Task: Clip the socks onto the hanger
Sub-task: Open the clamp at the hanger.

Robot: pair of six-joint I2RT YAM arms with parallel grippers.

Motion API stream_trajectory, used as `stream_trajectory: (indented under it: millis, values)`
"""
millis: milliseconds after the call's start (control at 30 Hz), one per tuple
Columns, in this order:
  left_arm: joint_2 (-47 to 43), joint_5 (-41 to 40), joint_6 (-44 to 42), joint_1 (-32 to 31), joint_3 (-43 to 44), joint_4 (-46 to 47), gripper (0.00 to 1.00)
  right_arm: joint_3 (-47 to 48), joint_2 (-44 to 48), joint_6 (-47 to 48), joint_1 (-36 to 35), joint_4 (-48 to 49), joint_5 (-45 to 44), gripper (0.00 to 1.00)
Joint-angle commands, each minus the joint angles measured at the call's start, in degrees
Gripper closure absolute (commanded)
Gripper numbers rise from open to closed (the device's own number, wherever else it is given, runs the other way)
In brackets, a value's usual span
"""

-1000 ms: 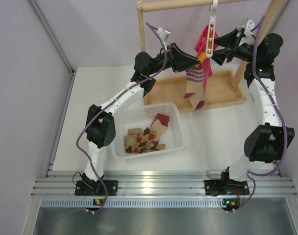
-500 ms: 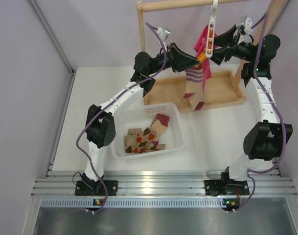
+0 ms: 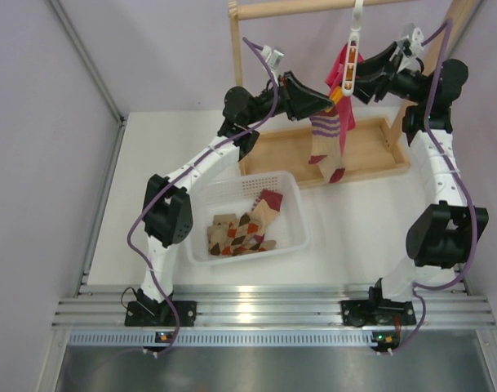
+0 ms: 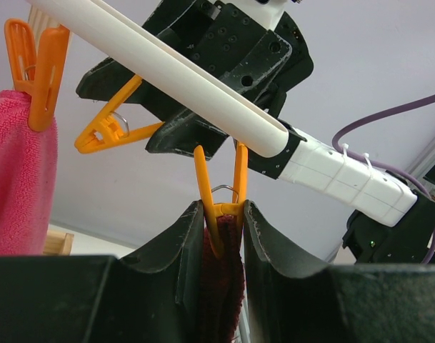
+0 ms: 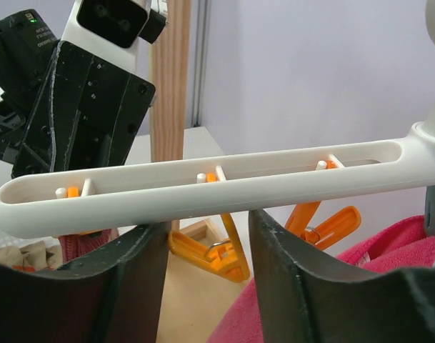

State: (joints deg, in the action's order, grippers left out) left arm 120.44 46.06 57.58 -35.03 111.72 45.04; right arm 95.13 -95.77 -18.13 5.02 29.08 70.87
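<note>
The white hanger (image 3: 354,39) hangs from the wooden rod; its bar also shows in the left wrist view (image 4: 174,78) and the right wrist view (image 5: 224,186). A beige sock with purple stripes (image 3: 328,140) hangs below it. My left gripper (image 3: 326,102) is shut on that sock's maroon cuff (image 4: 221,286), with an orange clip (image 4: 218,207) pinched between the fingers at the cuff's top. My right gripper (image 3: 358,82) is open just under the bar, its fingers on either side of another orange clip (image 5: 217,254), one touching it. More socks (image 3: 244,229) lie in the basket.
A white basket (image 3: 295,196) stands at the table's middle. The wooden rack's base tray (image 3: 374,151) lies under the hanger, its rod (image 3: 297,8) and post (image 5: 171,78) above. A pink cloth (image 3: 342,69) is clipped to the hanger beside the sock.
My right gripper has risen a little and moved closer to the hanger bar. The left gripper has stayed at the sock's cuff.
</note>
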Motion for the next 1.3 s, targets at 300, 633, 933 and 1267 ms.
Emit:
stream_trajectory:
  millis: [300,633,933,1267]
  values:
    - [-3.81,0.7,-0.1,0.22,-0.54,2.86,1.0,3.3,1.02,-8.58,-0.71,3.88,-1.97,0.85]
    - [-5.74,-0.45,-2.74,1.36,-1.94,2.07,0.57,3.39,0.23,-17.37,-0.62,2.91,-2.76,1.0]
    - [-8.03,-0.18,-8.53,3.38,-3.87,2.25,0.34,2.69,-0.74,-29.59,-0.62,8.53,-3.28,1.0]
    - [-10.22,-2.82,-21.62,3.74,-6.25,1.2,0.47,1.72,0.75,-29.72,-0.62,0.84,-8.54,1.0]
